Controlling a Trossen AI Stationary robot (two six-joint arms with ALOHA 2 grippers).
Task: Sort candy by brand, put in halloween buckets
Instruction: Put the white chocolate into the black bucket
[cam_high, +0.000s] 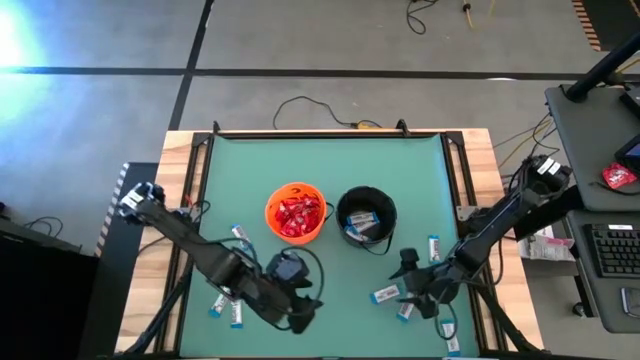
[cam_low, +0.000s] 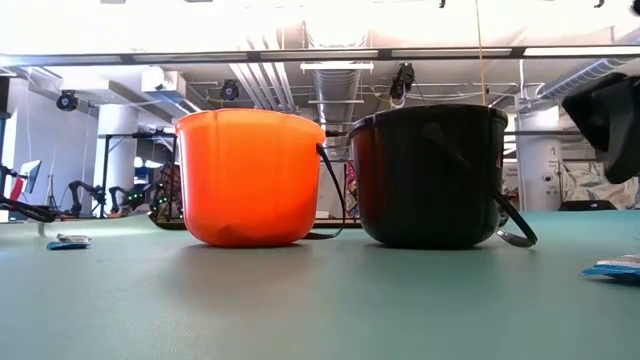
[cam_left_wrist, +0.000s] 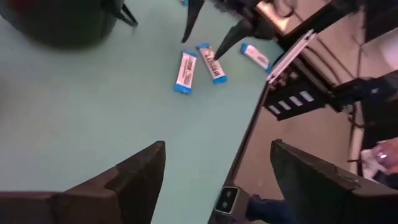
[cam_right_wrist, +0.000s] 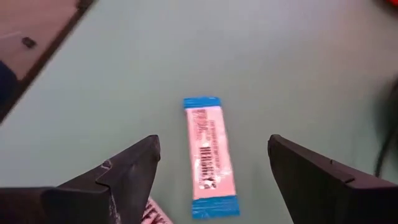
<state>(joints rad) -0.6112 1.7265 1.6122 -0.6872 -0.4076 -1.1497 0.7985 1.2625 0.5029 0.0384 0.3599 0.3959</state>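
The orange bucket (cam_high: 295, 212) (cam_low: 250, 175) holds red packets (cam_high: 297, 216). Beside it, the black bucket (cam_high: 366, 218) (cam_low: 430, 175) holds white-and-blue bars (cam_high: 362, 217). More bars lie flat on the green mat, left (cam_high: 235, 315) and right (cam_high: 385, 293). My right gripper (cam_right_wrist: 212, 142) (cam_high: 408, 290) is open above one bar (cam_right_wrist: 209, 155) (cam_left_wrist: 211, 62), with a finger on either side and not touching it. My left gripper (cam_left_wrist: 217, 149) (cam_high: 300, 318) is open and empty near the table's near edge, left of the right gripper.
Loose bars also lie at the right (cam_high: 433, 247), near right (cam_high: 452, 343) and left of the orange bucket (cam_high: 240, 235). The table's wooden rim (cam_high: 480, 200) frames the mat. A desk with a keyboard (cam_high: 612, 250) stands off the right side. A cable (cam_high: 310, 105) lies beyond the far edge.
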